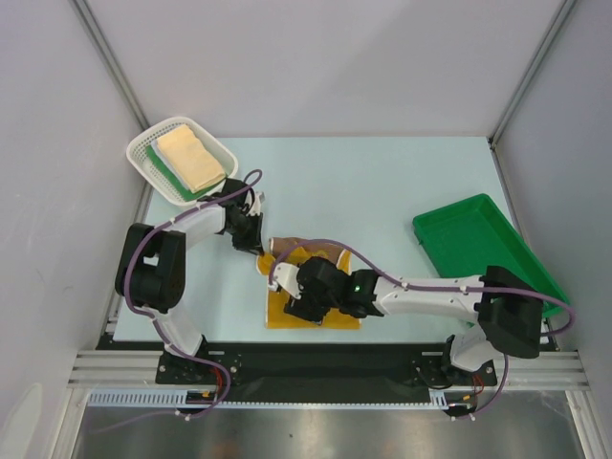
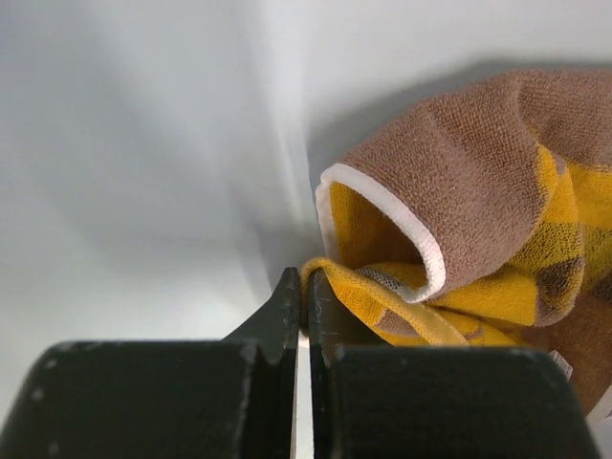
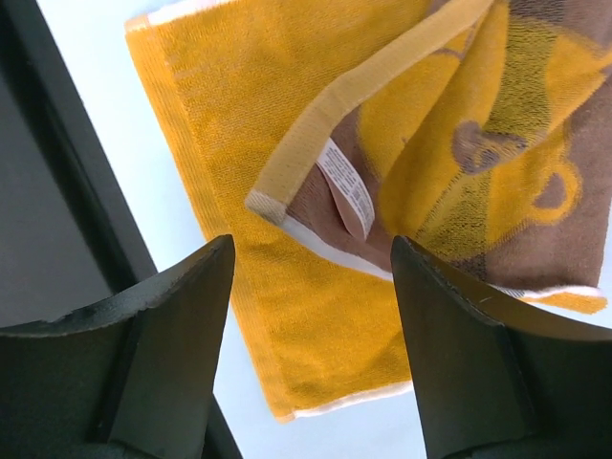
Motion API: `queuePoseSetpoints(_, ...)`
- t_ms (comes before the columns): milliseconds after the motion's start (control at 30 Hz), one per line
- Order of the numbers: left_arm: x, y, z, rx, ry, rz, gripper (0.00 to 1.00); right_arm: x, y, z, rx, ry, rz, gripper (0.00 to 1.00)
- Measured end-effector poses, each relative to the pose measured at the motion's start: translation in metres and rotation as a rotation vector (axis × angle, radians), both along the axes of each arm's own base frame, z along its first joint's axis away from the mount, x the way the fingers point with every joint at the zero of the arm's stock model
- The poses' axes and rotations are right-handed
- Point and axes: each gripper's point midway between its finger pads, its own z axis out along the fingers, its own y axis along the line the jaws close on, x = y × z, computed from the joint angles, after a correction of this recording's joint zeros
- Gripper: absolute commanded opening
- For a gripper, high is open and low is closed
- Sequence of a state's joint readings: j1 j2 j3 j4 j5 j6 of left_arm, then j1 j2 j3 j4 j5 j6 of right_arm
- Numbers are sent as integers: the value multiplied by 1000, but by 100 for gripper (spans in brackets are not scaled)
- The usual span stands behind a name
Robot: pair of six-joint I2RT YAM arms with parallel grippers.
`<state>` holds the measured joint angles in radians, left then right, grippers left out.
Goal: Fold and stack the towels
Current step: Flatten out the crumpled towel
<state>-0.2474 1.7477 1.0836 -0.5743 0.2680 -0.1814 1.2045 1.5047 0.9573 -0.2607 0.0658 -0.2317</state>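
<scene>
A yellow and tan-brown towel point(image 1: 275, 311) lies partly folded near the table's front edge, its brown side rolled over at the far end point(image 2: 478, 163). My left gripper point(image 1: 258, 249) is shut on a yellow edge of that towel at its far left corner, and the cloth shows pinched between the tips point(image 2: 304, 287). My right gripper point(image 1: 300, 304) hovers open just above the near part of the towel point(image 3: 220, 96), nothing between its fingers point(image 3: 311, 251). A care label point(image 3: 346, 196) shows by a folded corner. A cream towel point(image 1: 191, 158) lies folded on a green towel point(image 1: 175, 178).
The cream and green towels sit in a white mesh basket point(image 1: 143, 156) at the far left. A green plastic tray point(image 1: 478, 239) stands tilted at the right edge. The black rail point(image 3: 67, 172) runs along the table's front, close to the towel.
</scene>
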Motion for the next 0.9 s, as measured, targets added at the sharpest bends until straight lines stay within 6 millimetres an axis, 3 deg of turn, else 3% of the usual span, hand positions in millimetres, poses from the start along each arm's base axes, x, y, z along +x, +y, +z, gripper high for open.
queuePoseSetpoints(233, 0, -1, 0, -6, 1, -2, 0, -3, 13, -16, -97, -60, 39, 67)
queuePoseSetpoints(333, 0, -1, 0, -6, 2, -2, 1, -3, 19, -18, -114, -82, 50, 61)
queuePoseSetpoints(433, 0, -1, -1, -6, 3, -2, 0, -1, 23, -20, -129, -102, 51, 38)
queuePoseSetpoints(467, 0, -1, -1, -6, 4, -2, 0, 0, 24, -21, -134, -107, 50, 19)
queuePoseSetpoints(567, 0, -1, -3, -6, 8, -2, 0, 3, 22, -22, -147, -127, 43, 0)
queuePoseSetpoints(767, -2, -5, 4, -30, 3, -9, 0, 15, 12, -8, -121, -165, -37, 0)
queuePoseSetpoints(833, -3, -6, 18, -42, -19, -13, 0, 22, 0, 10, -74, -170, -97, 0)
queuePoseSetpoints(900, -3, -10, 46, -78, -85, -26, 0, 33, -14, 39, 5, -180, -181, 0)
